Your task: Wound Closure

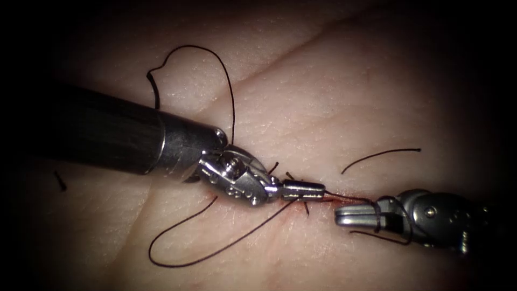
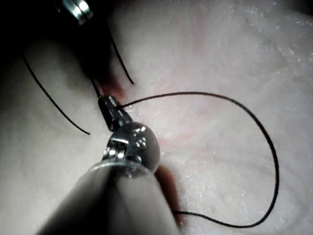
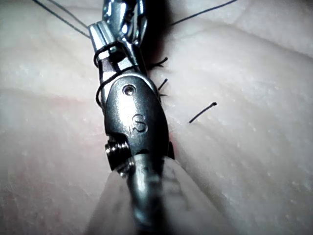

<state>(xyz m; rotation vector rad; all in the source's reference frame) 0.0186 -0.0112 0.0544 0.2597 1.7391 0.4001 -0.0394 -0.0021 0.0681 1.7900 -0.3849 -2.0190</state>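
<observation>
- The left arm's steel pincer (image 1: 305, 190) lay over the red-stained cut (image 1: 318, 200) in the pale pork tissue (image 1: 334, 97), closed on the dark thin thread (image 1: 188, 258).
- The right arm's steel pincer (image 1: 350, 214) was closed just beside it, with thread wound around it.
- A short cut thread end (image 1: 59, 181) lay far left.
- The needle lay partly hidden behind the left arm's shaft.

Tissue (image 1: 334, 102) carries all — dark thread (image 1: 183, 253) looped across it, cut end of thread (image 1: 60, 181) apart at left.
</observation>
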